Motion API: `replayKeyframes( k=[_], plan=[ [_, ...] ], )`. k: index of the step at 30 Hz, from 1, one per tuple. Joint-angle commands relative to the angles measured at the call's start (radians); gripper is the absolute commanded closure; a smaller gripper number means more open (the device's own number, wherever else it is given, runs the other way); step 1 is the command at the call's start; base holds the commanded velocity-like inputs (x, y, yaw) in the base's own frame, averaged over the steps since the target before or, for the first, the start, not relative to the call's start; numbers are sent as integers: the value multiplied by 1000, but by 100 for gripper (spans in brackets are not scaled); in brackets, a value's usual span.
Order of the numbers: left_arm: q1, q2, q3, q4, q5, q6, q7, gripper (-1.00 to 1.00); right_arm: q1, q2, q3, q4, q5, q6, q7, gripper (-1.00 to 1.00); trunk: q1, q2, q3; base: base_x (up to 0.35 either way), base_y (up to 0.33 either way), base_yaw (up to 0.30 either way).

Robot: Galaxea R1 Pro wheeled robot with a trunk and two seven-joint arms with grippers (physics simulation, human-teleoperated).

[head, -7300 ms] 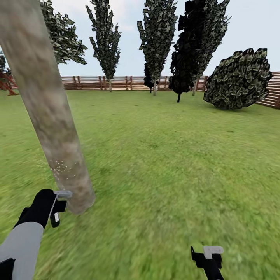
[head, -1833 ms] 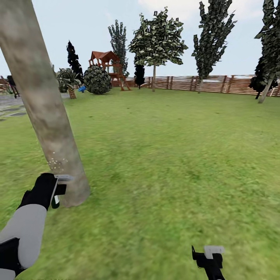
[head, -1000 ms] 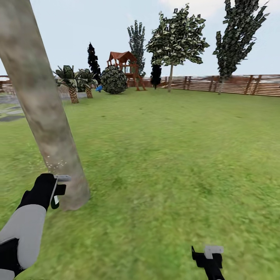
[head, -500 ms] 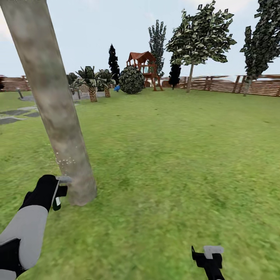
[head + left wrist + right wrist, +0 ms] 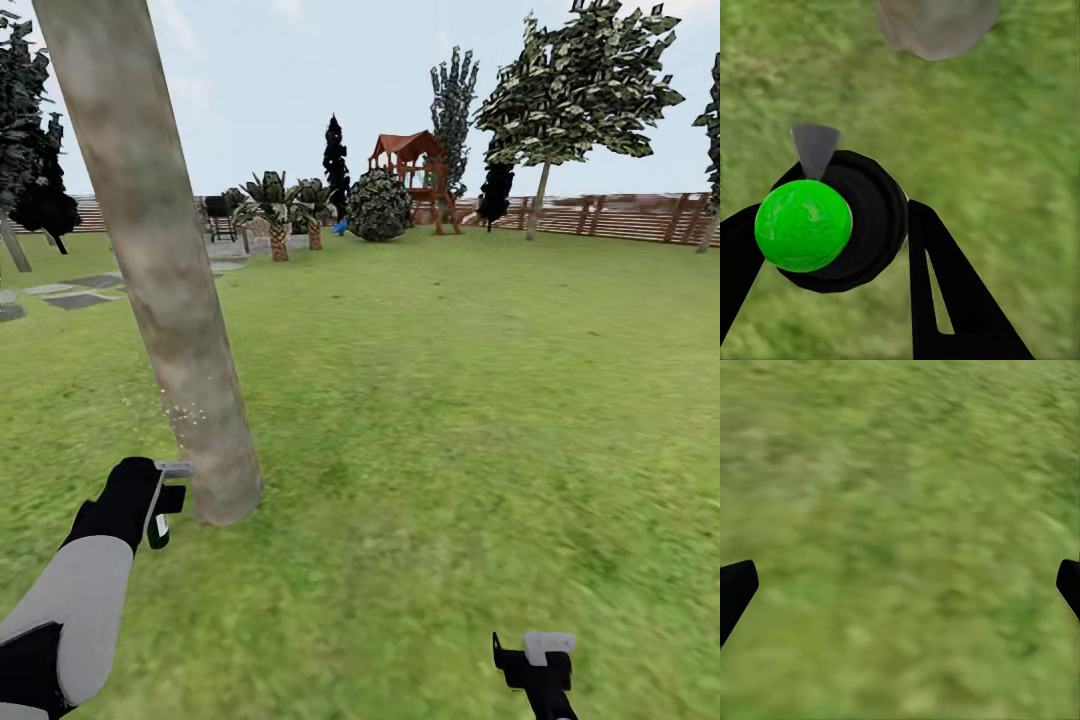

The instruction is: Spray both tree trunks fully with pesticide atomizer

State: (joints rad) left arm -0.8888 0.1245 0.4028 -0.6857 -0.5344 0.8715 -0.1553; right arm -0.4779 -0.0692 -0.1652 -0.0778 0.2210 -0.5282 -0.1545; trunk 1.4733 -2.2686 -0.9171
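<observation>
A thick, pale grey-tan tree trunk [image 5: 160,260] leans up out of the grass [image 5: 450,400] at the left of the head view. Pale spray specks [image 5: 185,410] dot its lower bark. My left gripper [image 5: 150,497] is shut on the pesticide atomizer [image 5: 172,469], whose grey nozzle points towards the trunk, with a clear gap between them. In the left wrist view the atomizer [image 5: 832,225] is a black body with a bright green cap, held between the black fingers [image 5: 945,300], with the trunk base [image 5: 934,26] just beyond. My right gripper [image 5: 535,660] hangs open over bare grass [image 5: 900,510]. A second leafy tree [image 5: 580,80] stands far back right.
Grey stepping stones [image 5: 70,298] lie at the far left. Short palms [image 5: 275,205], a round bush [image 5: 380,205] and a red play tower [image 5: 410,165] stand at the back. A brown slat fence [image 5: 620,215] rings the lawn. Open grass spreads to the right.
The whole picture has slid to the right, so the camera has turned left around the trunk. My left gripper stays by the trunk base with the atomizer. The right gripper looks unchanged.
</observation>
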Motion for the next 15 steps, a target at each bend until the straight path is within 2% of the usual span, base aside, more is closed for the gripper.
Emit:
replayKeyframes(
  k=[1, 4, 8, 11, 12, 13, 15],
  plan=[
    [-1, 1, 3, -1, -11, 3, -10, 100, -1, 0, -7, 1, 11, -3, -4, -100, 0, 0, -1, 232, -201, 40],
    [2, 12, 2, -1, -17, 1, -10, 100, -1, -3, -7, 1, 11, -3, -4, -100, 0, 0, -1, 238, -193, 10],
    [3, -8, 6, 8, -9, 1, -9, 100, -1, -3, -7, 1, 11, -3, -5, -100, 0, 0, -1, 230, -196, 1],
    [5, -6, 11, 24, -11, 0, -10, 100, -1, -3, -7, 1, 11, -4, -4, -100, 0, 0, -1, 122, -170, 0],
    [16, 0, 14, 26, -12, -1, -10, 100, -1, -3, -7, 1, 11, -4, -4, -100, 0, 0, -1, 42, -65, 0],
    [49, 28, 16, 22, -11, -15, -10, 100, -1, -2, -7, 1, 11, -4, -4, -100, 0, 0, -1, 11, -17, 15],
    [63, 45, 16, 25, -11, -37, -10, 100, -1, -2, -7, 1, 11, -4, -5, -100, 0, 0, -1, 4, -7, 136]
  ],
)
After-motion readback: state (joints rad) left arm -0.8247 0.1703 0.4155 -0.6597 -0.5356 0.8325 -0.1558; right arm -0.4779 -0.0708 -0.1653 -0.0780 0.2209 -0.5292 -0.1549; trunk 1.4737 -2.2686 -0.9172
